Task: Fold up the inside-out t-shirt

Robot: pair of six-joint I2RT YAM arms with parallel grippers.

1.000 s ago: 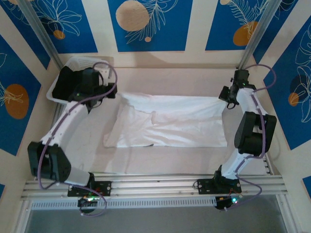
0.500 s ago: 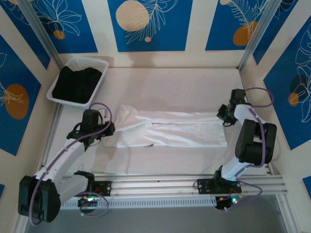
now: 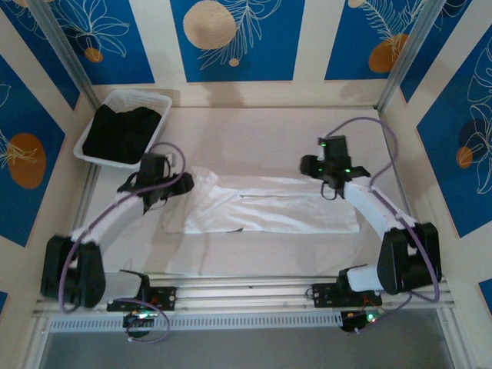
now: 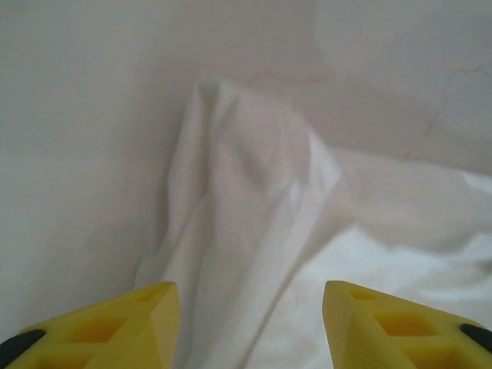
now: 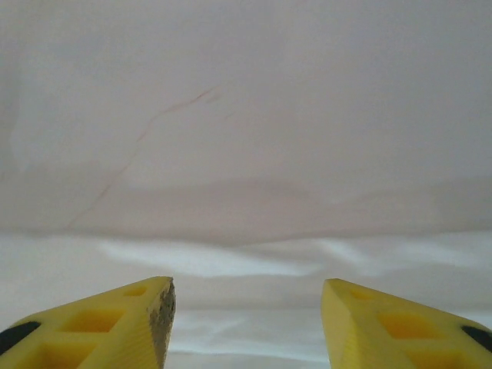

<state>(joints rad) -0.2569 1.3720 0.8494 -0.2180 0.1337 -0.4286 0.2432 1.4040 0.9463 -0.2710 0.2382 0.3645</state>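
On the white worktop (image 3: 261, 131), between the two arms: the inside-out t-shirt (image 3: 269, 209), laid as a long, low band from left to right, flat along the right half, rumpled and bunched at the left end.

Left hand (image 3: 181, 184) at the shirt's far left corner, over the bunched cloth. Seen from the left wrist: left hand (image 4: 250, 327) spread wide, yellow fingers (image 4: 108, 323) well apart, nothing pinched between them; beyond the tips, a raised ridge of the t-shirt (image 4: 246, 207) running away from the camera, bare worktop to the left and behind.

Right hand (image 3: 330, 189) at the shirt's far edge, toward its right end. Seen from the right wrist: right hand (image 5: 247, 327) likewise parted, gripping nothing, with a smooth stretch of the t-shirt (image 5: 246, 265) just past the tips and bare worktop beyond.

At the far left corner of the worktop, well apart from the shirt: a white plastic basket (image 3: 157, 99) with a black garment (image 3: 119, 134) inside.
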